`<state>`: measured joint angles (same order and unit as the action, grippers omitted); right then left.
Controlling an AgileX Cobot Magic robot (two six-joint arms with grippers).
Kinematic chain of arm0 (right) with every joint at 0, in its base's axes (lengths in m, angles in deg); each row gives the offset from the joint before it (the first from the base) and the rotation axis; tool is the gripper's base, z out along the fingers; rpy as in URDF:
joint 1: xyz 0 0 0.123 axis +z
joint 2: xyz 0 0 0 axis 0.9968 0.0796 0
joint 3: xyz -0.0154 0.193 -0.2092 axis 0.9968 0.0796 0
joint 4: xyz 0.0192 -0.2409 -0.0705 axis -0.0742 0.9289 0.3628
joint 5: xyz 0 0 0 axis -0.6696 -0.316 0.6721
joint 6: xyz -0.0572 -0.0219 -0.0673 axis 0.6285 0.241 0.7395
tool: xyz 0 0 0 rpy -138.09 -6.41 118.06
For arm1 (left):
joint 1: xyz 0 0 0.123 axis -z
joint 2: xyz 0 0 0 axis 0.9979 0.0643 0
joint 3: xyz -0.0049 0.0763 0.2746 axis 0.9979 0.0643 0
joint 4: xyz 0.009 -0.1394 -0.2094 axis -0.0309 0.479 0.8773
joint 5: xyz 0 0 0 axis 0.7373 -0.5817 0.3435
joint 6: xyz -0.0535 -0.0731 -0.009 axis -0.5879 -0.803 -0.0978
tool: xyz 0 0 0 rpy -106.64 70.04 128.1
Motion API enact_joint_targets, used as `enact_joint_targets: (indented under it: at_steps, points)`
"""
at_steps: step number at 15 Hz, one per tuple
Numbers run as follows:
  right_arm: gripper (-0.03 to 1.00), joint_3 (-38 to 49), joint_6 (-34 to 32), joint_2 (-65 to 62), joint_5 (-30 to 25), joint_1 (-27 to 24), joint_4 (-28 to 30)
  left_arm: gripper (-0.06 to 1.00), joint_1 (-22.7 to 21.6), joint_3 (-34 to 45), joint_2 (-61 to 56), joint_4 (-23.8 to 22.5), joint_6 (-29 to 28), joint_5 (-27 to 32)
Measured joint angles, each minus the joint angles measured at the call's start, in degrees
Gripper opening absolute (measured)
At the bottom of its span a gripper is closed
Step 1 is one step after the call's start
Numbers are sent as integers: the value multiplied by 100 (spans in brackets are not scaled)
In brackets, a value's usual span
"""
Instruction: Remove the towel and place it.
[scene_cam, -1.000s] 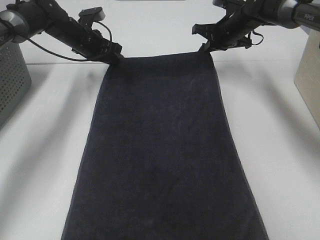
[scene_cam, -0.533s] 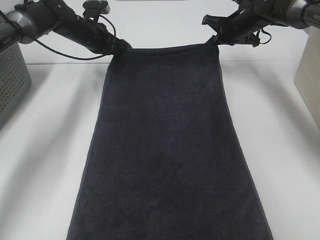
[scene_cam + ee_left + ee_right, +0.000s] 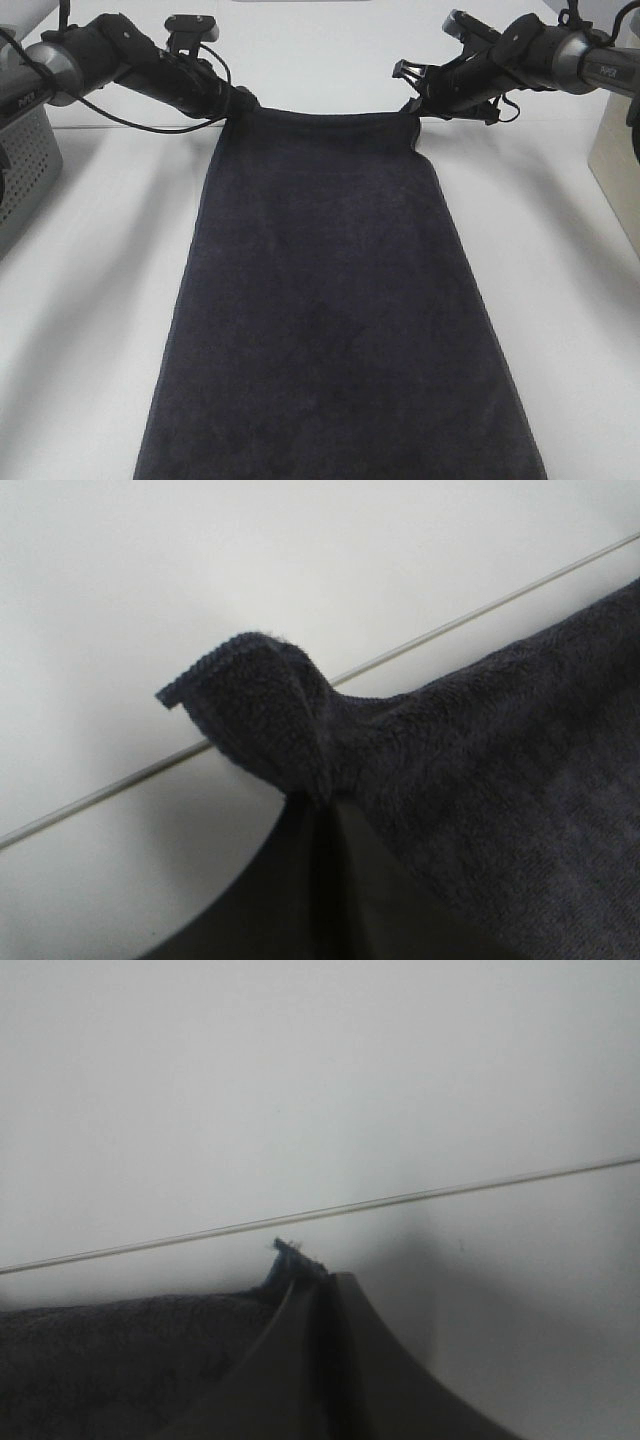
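Observation:
The towel (image 3: 330, 300) is a long dark navy cloth, stretched out over the white table (image 3: 90, 300) from its far edge down to the near edge of the exterior high view. My left gripper (image 3: 240, 102) is shut on the towel's far left corner, and that corner (image 3: 255, 715) sticks out folded past the pinched fingers. My right gripper (image 3: 412, 103) is shut on the far right corner; only a small tip of the towel (image 3: 292, 1255) shows beyond the closed jaws. Both far corners are held at about the same height, with the far hem taut between them.
A grey perforated basket (image 3: 22, 165) stands at the left edge of the table. A pale upright box or panel (image 3: 620, 160) stands at the right edge. White table surface runs along both sides of the towel.
Both grippers, still holding the corners, moved farther back, then the right one came down a little. The towel's far hem followed them and now sits slightly lower than half a second ago.

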<state>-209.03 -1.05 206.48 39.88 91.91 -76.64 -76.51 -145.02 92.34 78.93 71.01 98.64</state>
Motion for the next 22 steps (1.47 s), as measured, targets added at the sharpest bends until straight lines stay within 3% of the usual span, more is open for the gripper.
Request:
enact_joint_targets:
  at_steps: [2, 4, 7, 9, 11, 13, 16, 20, 22]
  points:
    - [7, 0, 17, 29, 40, 0, -23, 2, 0, 0, 0, 0, 6, -109]
    - [24, 0, 57, 69, 120, 0, -23, 13, 0, 0, 0, 0, 29, -246]
    - [59, 0, 143, 74, 195, 0, -23, 56, 0, 0, 0, 23, 17, -527]
    - [65, 0, 149, 74, 138, 0, -23, 72, 0, 0, 0, 46, -11, -567]
    - [66, -17, 298, 63, -223, 0, 40, 75, 0, 0, 0, 29, -11, -567]
    - [66, -17, 430, -126, -1112, 0, 407, 76, 0, 0, -138, -34, -23, -384]
    - [66, -17, 441, -819, -2601, 0, 796, 76, 0, 0, -676, -390, -332, 751]
    - [66, -34, 441, -1599, -4360, 0, 1123, 76, 6, 0, -1306, -1822, -2275, 3140]
    - [66, -34, 430, -1839, -4555, 0, 1272, 76, 0, 0, -1576, -2223, -2687, 3358]
